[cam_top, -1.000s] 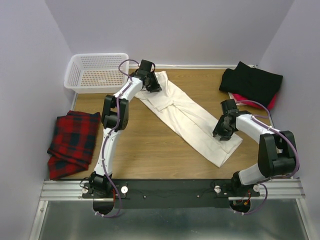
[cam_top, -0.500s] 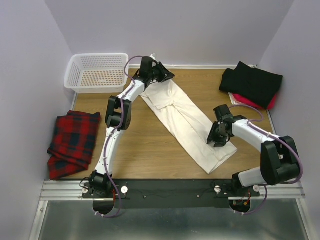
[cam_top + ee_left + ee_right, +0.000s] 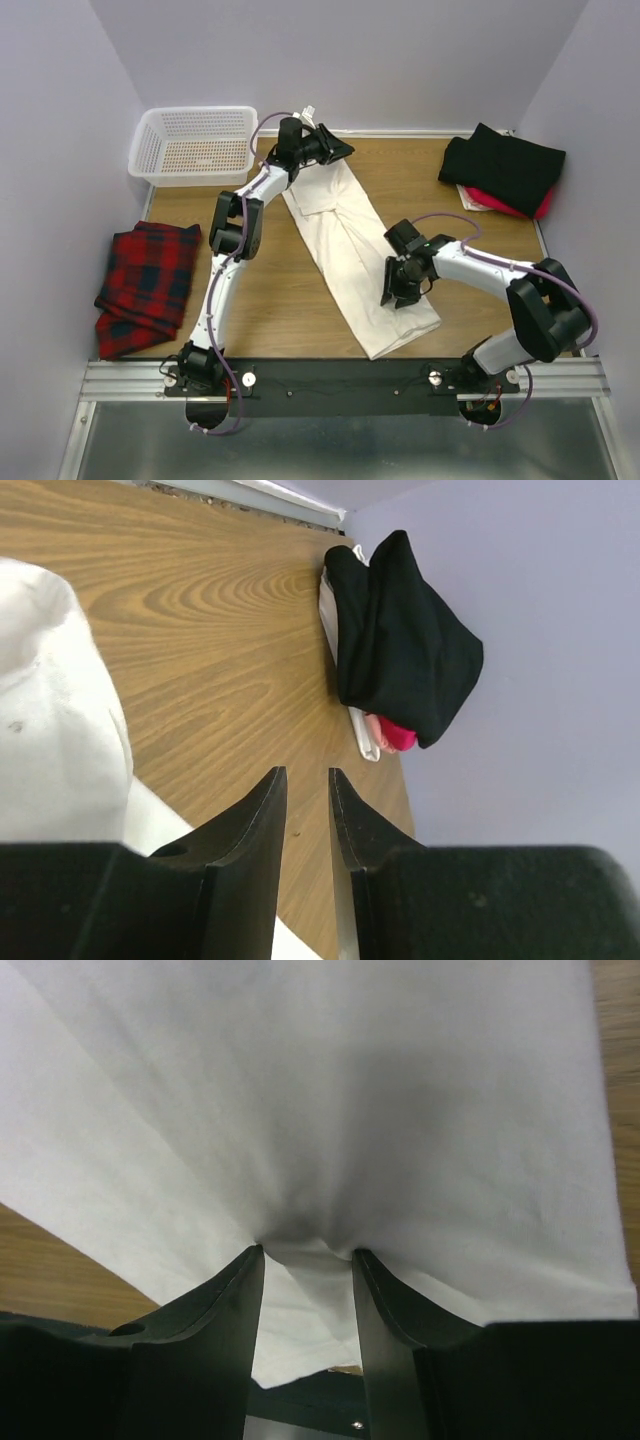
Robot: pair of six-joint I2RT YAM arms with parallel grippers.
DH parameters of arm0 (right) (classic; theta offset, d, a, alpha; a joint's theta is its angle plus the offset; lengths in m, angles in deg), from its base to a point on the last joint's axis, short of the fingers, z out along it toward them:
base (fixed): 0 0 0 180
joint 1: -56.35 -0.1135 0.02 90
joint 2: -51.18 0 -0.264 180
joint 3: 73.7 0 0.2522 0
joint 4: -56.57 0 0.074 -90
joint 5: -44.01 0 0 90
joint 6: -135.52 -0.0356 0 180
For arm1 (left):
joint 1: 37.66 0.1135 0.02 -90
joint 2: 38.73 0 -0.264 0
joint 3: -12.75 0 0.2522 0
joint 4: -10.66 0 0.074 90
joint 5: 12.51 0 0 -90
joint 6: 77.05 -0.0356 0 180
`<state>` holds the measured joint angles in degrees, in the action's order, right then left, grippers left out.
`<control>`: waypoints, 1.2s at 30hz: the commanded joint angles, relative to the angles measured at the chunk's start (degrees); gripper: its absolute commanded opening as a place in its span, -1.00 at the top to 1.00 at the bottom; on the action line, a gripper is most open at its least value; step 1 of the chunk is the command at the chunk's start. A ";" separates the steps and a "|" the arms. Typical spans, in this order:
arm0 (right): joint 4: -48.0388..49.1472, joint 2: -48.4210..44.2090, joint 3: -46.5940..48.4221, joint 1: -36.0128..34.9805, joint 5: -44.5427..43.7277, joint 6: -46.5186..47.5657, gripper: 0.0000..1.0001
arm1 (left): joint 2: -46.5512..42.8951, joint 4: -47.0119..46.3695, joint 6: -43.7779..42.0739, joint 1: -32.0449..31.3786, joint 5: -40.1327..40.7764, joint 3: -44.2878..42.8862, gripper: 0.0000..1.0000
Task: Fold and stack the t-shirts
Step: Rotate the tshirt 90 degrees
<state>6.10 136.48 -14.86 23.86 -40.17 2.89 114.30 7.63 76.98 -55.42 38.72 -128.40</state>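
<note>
- cream-white t-shirt point(image 3: 345, 235): plain, no print
- black t-shirt point(image 3: 505, 165): solid black
- red t-shirt point(image 3: 497, 202): plain bright red
- folded cloth point(image 3: 145, 275): red-and-black plaid
- basket point(image 3: 195, 112): white
- table point(image 3: 280, 295): brown wood grain

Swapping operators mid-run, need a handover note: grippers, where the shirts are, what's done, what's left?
Left gripper: fingers almost closed at the far end of the cream t-shirt. No cloth shows between the tips, so grip is unclear.
Right gripper: part open around a pucker of the cream t-shirt, towards its near end.
Cream t-shirt: a long narrow strip lying diagonally, mid-workspace.
Black t-shirt: folded, far right corner, on top of the red t-shirt.
Done: black and red stacked; cream folded lengthwise.
Left: probably fold the cream strip crosswise, then stack it on the black.
</note>
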 commanded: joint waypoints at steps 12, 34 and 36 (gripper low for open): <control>5.42 23.50 19.60 -20.94 -0.37 3.70 0.01 | -19.00 38.14 -28.51 1.06 22.48 1.01 0.36; 4.36 -0.30 23.12 -22.88 -25.75 1.76 -0.11 | -14.70 53.88 -34.59 -5.88 45.43 -1.27 0.36; 3.93 -2.40 23.21 -22.79 -27.96 1.67 -0.14 | -12.94 56.60 -34.06 -7.02 48.85 -2.50 0.36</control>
<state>9.68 137.62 7.15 1.00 -59.49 3.70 97.01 58.47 43.14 -60.49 79.14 -127.31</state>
